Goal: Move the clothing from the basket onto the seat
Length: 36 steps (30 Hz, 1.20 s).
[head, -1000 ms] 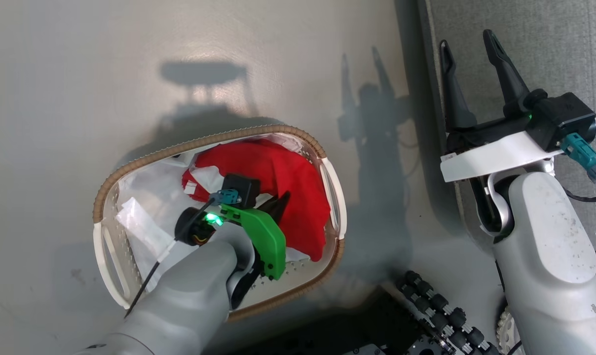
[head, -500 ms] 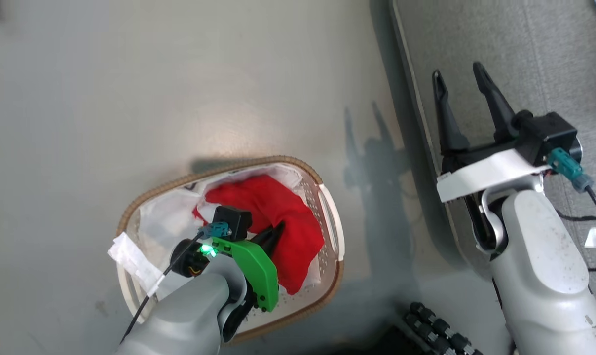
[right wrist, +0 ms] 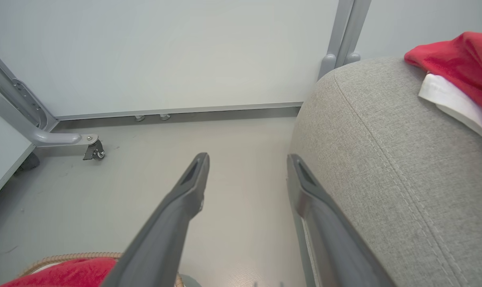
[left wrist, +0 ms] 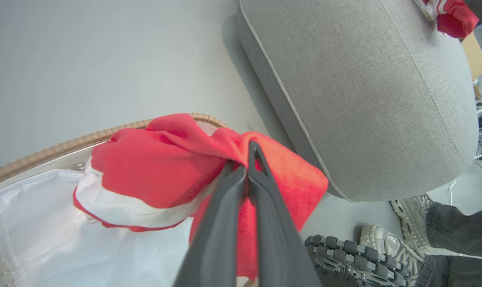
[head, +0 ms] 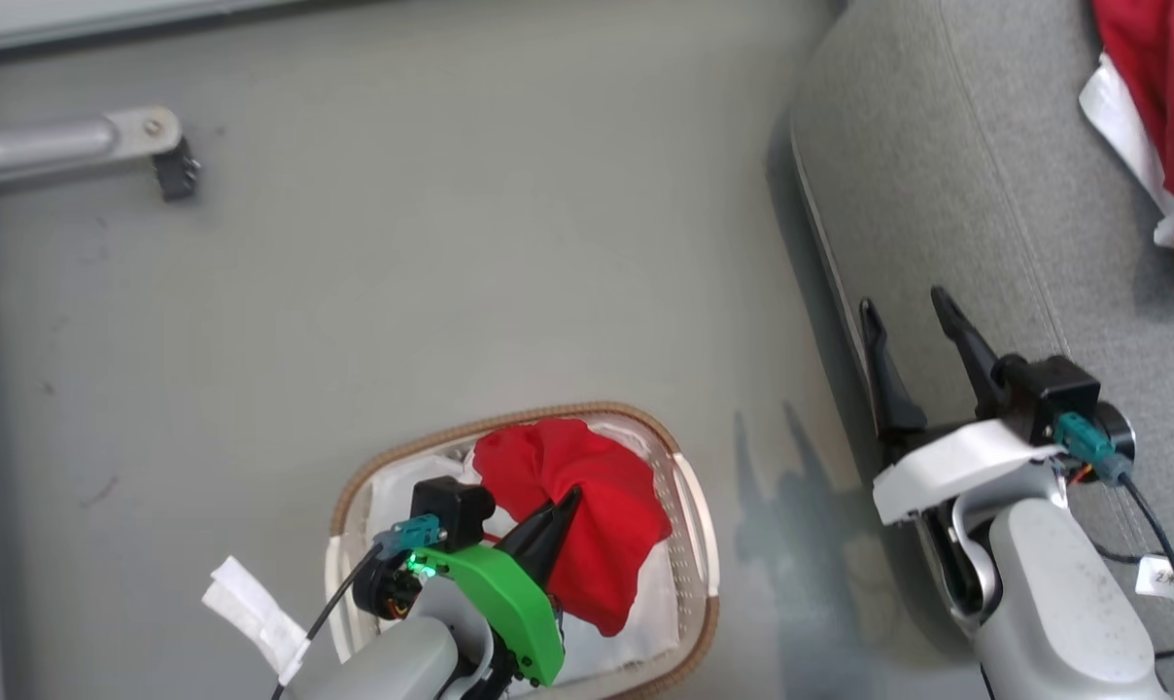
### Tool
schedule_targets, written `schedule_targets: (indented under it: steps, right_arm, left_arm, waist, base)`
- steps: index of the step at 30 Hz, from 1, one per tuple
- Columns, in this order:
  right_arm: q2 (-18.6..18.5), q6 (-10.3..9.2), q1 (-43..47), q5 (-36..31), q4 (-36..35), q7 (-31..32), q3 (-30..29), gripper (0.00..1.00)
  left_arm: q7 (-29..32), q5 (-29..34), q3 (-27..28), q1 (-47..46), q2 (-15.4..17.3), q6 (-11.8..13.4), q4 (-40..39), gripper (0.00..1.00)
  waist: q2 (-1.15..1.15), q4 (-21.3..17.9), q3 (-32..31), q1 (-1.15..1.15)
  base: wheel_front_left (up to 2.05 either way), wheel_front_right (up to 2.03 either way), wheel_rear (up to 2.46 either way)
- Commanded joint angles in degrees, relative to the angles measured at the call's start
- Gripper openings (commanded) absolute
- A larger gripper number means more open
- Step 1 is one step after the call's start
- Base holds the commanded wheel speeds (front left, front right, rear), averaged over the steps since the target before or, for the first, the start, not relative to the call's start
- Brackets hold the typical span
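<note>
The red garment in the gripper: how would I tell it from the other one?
Find the big grey seat; beside it sits a white basket with a tan rim. The garment bunches above it, pinched by the left gripper, whereas the other red garment lies on the seat.

**Two red garments, two grippers, one basket, one seat**

Red garments: two. The near garment (head: 587, 525) is at the near left and the far garment (head: 1156, 117) at the far right.
Baskets: one, the basket (head: 393, 459), at the near left.
White liners: one, the liner (left wrist: 65, 247).
Seats: one, the seat (head: 947, 194), on the right.
Grippers: two, the left gripper (head: 572, 496) and the right gripper (head: 905, 301).
Shoes: two, one shoe (left wrist: 408, 207) and a second shoe (left wrist: 384, 247).
Caster feet: one, the caster foot (head: 174, 170), at the far left.
</note>
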Motion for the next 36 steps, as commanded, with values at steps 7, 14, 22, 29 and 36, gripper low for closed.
schedule_targets:
  steps: [7, 14, 22, 29, 36]
  right_arm:
    - [-0.22, -0.04, 5.42, 0.49, 1.51, -0.26, -1.65, 1.00]
    - [-0.22, -0.04, 9.19, 0.57, 2.46, -0.26, -2.33, 1.00]
    - [-0.22, -0.04, 12.01, 0.34, 3.44, -0.26, -1.06, 1.00]
    - [-0.15, -0.04, 12.53, 0.68, 2.03, -0.26, 5.74, 1.00]
    - [-1.17, -0.04, 11.02, 0.31, -2.62, -0.26, 16.36, 1.00]
  left_arm:
    - [-0.01, 7.45, 9.49, 5.93, 0.51, -0.19, -8.13, 0.00]
    - [-0.03, 14.16, 17.27, 8.76, 0.38, -0.19, -18.03, 0.00]
    - [-0.03, 19.00, 22.55, 6.85, 0.39, -0.19, -27.23, 0.00]
    - [-0.03, 19.91, 23.79, 6.22, 0.70, -0.19, -30.09, 0.00]
    - [-0.03, 20.09, 23.32, 7.95, 0.28, -0.19, -30.06, 0.00]
  waist:
    - [0.00, 7.23, -12.26, 0.00]
    - [0.00, 8.88, -16.77, 0.00]
    - [0.00, 9.09, -19.81, 0.00]
    - [0.00, 9.17, -21.01, 0.00]
    - [0.00, 9.22, -21.65, 0.00]
  base:
    - [0.00, 0.00, 0.00]
    - [0.00, 0.00, 0.00]
    - [0.00, 0.00, 0.00]
    - [0.00, 0.00, 0.00]
    - [0.00, 0.00, 0.00]
